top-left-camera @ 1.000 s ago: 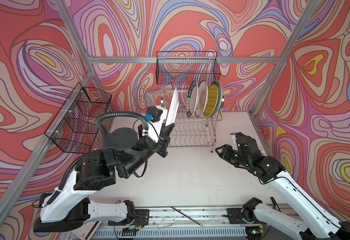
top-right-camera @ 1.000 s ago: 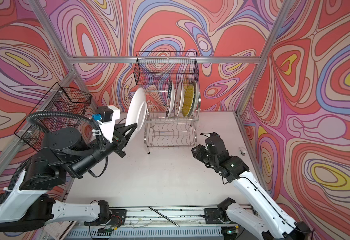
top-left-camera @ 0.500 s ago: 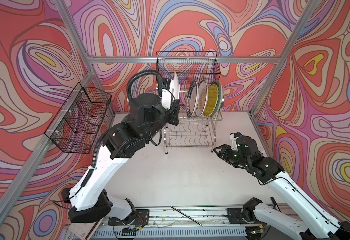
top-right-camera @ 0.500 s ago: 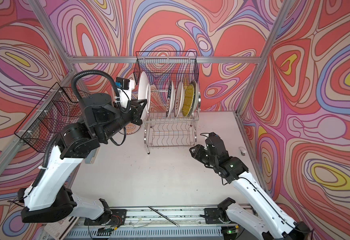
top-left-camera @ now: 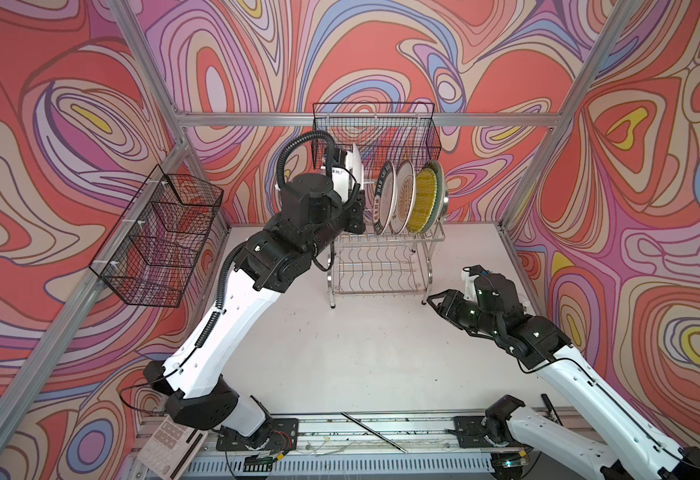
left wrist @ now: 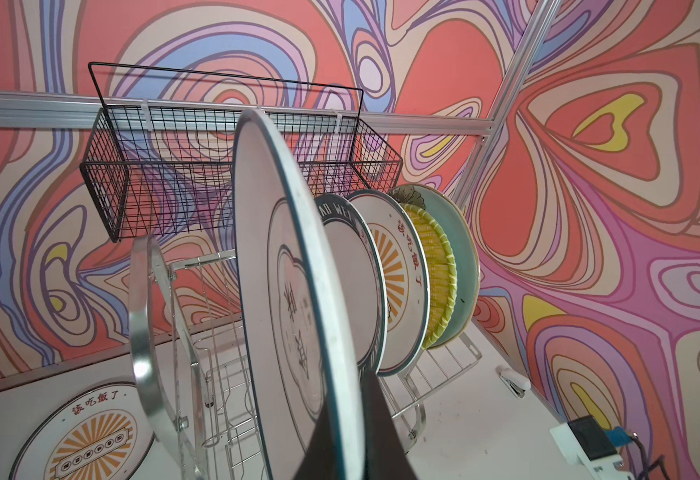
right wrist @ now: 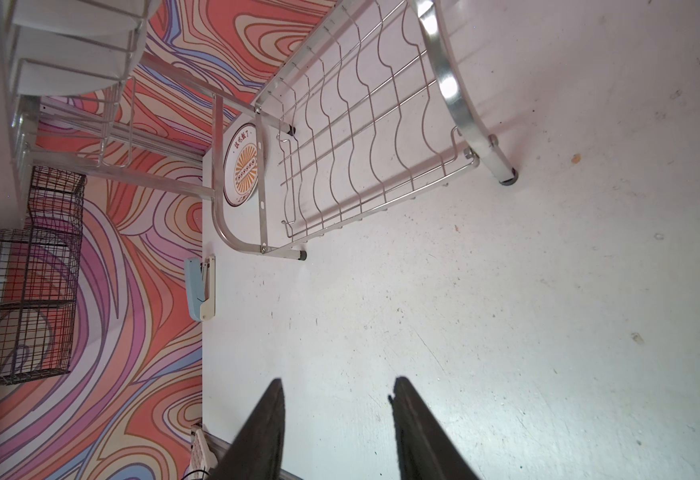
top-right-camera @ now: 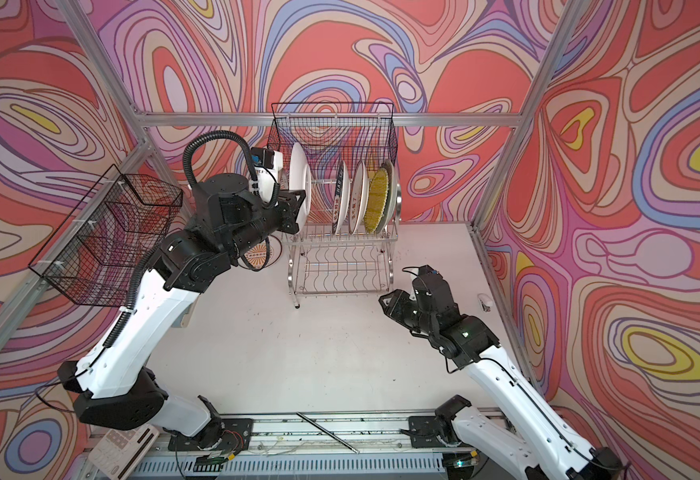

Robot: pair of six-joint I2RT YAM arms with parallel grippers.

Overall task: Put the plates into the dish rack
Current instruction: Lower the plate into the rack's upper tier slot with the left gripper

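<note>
Upper centre: left gripper (top-right-camera: 297,209), clamped on the upright black-ringed plate (top-right-camera: 300,180), poises it over vacant slots of the dish rack (top-right-camera: 340,266), left of four racked plates (top-right-camera: 358,199); right gripper (right wrist: 337,384) half-open, empty.

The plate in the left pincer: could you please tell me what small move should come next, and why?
Probably lower the plate into a free slot of the rack: the left pincer holds it upright beside four racked plates, apparently not yet seated.
</note>
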